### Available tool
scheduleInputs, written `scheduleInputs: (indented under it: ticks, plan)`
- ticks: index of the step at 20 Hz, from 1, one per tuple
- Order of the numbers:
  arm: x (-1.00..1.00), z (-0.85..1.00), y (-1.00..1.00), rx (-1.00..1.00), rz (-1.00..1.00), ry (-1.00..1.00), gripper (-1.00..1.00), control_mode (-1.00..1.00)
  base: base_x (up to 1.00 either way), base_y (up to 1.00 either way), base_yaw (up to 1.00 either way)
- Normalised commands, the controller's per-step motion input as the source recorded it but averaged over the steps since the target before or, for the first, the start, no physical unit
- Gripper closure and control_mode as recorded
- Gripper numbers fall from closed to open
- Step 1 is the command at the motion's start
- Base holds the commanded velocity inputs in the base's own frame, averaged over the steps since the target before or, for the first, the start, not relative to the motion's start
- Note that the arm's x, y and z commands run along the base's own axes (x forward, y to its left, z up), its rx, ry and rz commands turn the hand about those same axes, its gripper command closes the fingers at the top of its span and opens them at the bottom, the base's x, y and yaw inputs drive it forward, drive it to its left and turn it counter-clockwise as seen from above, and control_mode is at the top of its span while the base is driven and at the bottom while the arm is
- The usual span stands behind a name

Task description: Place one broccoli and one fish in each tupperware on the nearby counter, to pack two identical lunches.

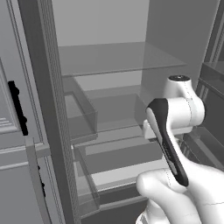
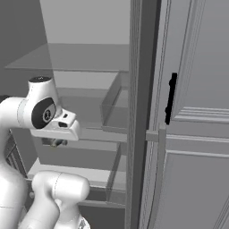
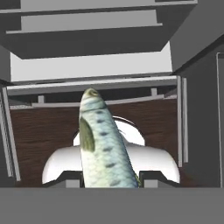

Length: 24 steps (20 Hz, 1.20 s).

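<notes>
Open grey refrigerator point(image 1: 109, 87), glass shelves point(image 1: 122, 59) bare, clear door bins to either side. Nearest the hand camera, a fish point(image 3: 103, 144) stands up between the gripper point(image 3: 109, 177) fingers, jaws closed narrow on its rear body, head pointing away. Beyond it, shelf edges and a strip of dark wood floor. The fish looks stiff, smooth-scaled, likely slippery and light; a mid-body grip would probably resist pivoting better than the tail. The arm point(image 1: 183, 175) is folded at the fridge opening, wrist low near the lower shelves, hand pointing downward.

Fish point(image 3: 103, 144) between pincer point(image 3: 111, 177) fingers
</notes>
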Motion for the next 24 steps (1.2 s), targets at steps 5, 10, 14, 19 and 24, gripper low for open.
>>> scheduleInputs:
  ticks: [5, 10, 14, 19, 24]
  plan:
    - [-0.11, 0.0, 0.0, 0.0, 0.0, 0.0, 1.0, 1.0, -0.8, -0.03, -0.05]
    - [0.0, 0.0, 0.0, 0.0, 0.0, 0.0, 1.0, 1.0, -1.0, 0.0, -0.06]
    - [0.0, 0.0, 0.0, 0.0, 0.0, 0.0, 1.0, 1.0, -1.0, 0.0, -0.02]
    - [0.0, 0.0, 0.0, 0.0, 0.0, 0.0, 1.0, 1.0, -0.95, 0.43, 0.06]
    - [0.0, 0.0, 0.0, 0.0, 0.0, 0.0, 1.0, 1.0, -0.69, 0.96, 0.56]
